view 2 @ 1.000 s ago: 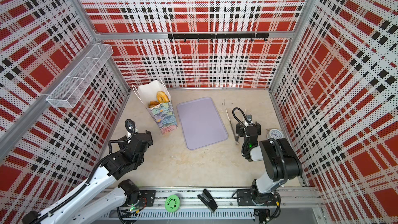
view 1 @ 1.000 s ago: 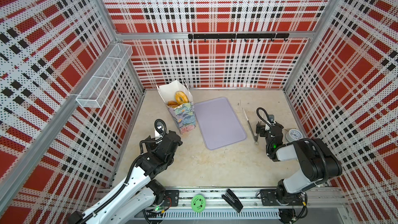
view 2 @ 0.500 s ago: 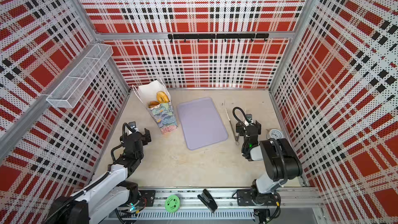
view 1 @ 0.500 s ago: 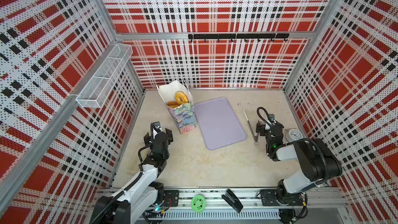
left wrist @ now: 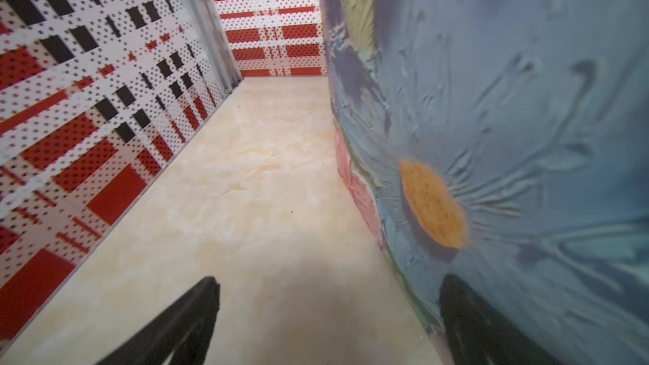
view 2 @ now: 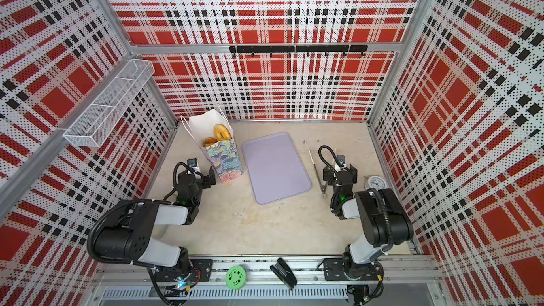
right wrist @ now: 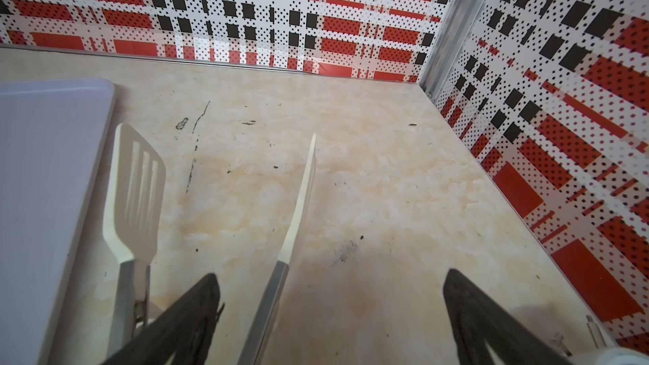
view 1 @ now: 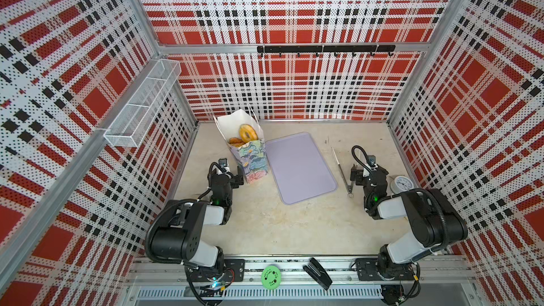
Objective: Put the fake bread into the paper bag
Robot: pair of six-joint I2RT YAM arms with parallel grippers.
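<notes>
Glossy golden toy pastries (view 1: 248, 133) seen inside tall flower-printed paper bag (view 1: 253, 160); count hidden. Flat lilac tray (view 1: 300, 169) bare. Left gripper (left wrist: 330, 282), right gripper (right wrist: 332, 275): jaws spread wide, nothing held. Placing step judged finished, probably; no further pick called for.

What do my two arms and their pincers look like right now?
The left arm and right arm both have black rounded joints, pale grey link shells, black ribbed cables running outside and a green light near the wrist. The left pincer and right pincer have matte black, tapering fingers.
</notes>
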